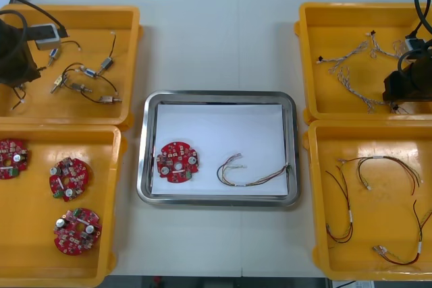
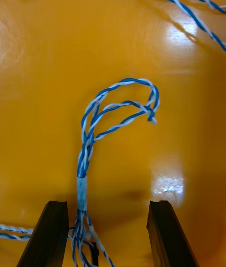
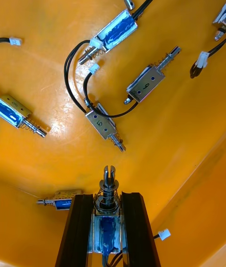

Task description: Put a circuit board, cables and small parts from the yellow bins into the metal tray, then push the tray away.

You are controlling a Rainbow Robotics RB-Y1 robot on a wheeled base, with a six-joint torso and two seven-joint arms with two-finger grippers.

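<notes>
Small metal part [image 3: 107, 229] first: it sits clamped between the fingers of the left end effector [image 3: 107, 196], which press flat against its two sides, in the yellow bin [image 1: 81, 10] at the upper left of the front view. It looks like a rigid little block. It has a shiny casing with a blue face, a slotted pin with a coil spring poking past the fingertips, and a thin black lead at the back. I'd reckon it dense for its size and slick on the casing, so the flat sides are the right place to hold. The sprung pin would give under pressure.

The right end effector [image 2: 108, 203] hangs low in the upper right bin [image 1: 351, 6], fingers wide apart with nothing gripped. A twisted blue and white cable [image 2: 82, 191] runs between them, nearer one finger, its white sleeve about level with the tips. That one is light and limp. Taken at the sleeve, where the strands are bound, it should hold best, though the loop beyond will flop and may snag.

In the metal tray [image 1: 219, 96], white inside, at the centre of the table [image 1: 216, 38], lie a red circuit board [image 1: 177, 162] and a thin cable [image 1: 253, 179], apart from each other.
</notes>
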